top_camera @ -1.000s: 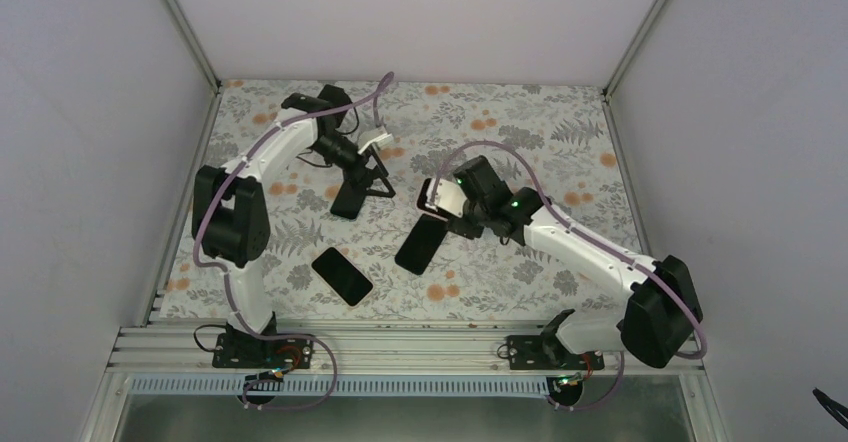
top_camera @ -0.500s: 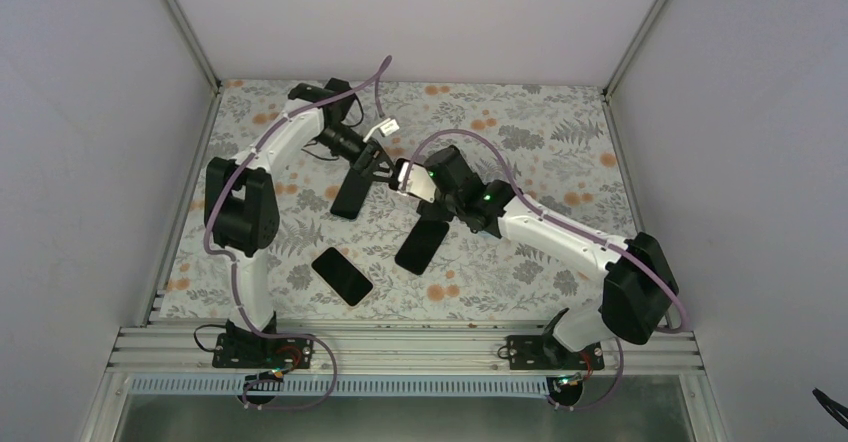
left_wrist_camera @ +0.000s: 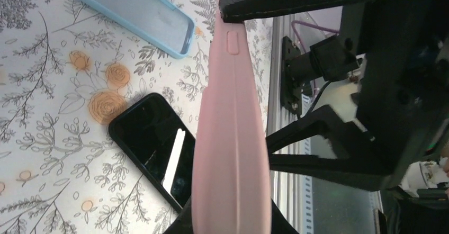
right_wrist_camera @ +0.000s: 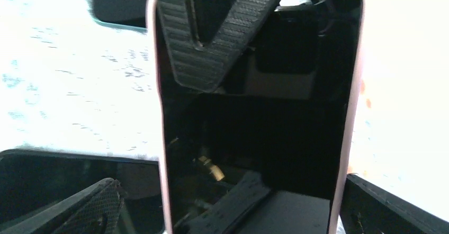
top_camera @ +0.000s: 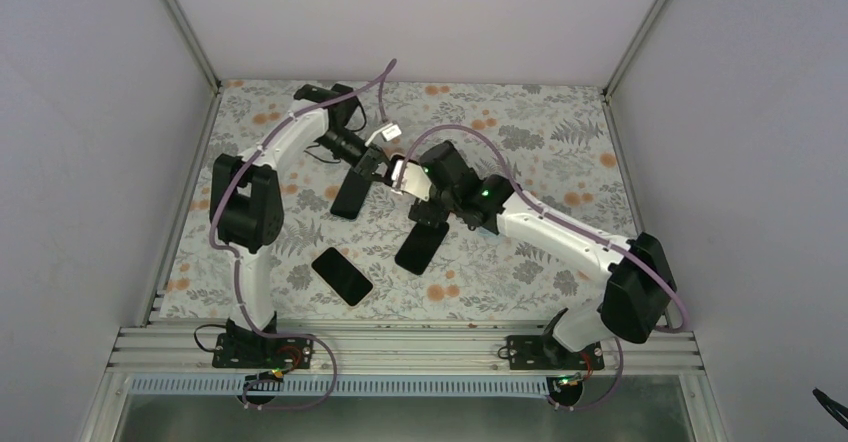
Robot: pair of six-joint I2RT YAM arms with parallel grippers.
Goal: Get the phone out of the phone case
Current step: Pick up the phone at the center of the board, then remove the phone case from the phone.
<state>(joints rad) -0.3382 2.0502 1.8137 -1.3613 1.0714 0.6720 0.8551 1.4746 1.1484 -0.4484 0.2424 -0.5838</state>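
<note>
Pink phone case (left_wrist_camera: 227,138) — phone (right_wrist_camera: 254,128) seated inside — is held on edge above the bench (top_camera: 560,152), clenched near one end by the left claw (top_camera: 381,164). The right claw (right_wrist_camera: 233,191) is released, its jaws straddling the case. Under this single narrow grip the case may pivot or slip — and drop onto the black phone (left_wrist_camera: 153,144) below.

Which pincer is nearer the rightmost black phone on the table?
Right. The right pincer hangs just beyond the black phone; the left pincer, clamped on the pink-cased phone, is farther back-left.
</note>
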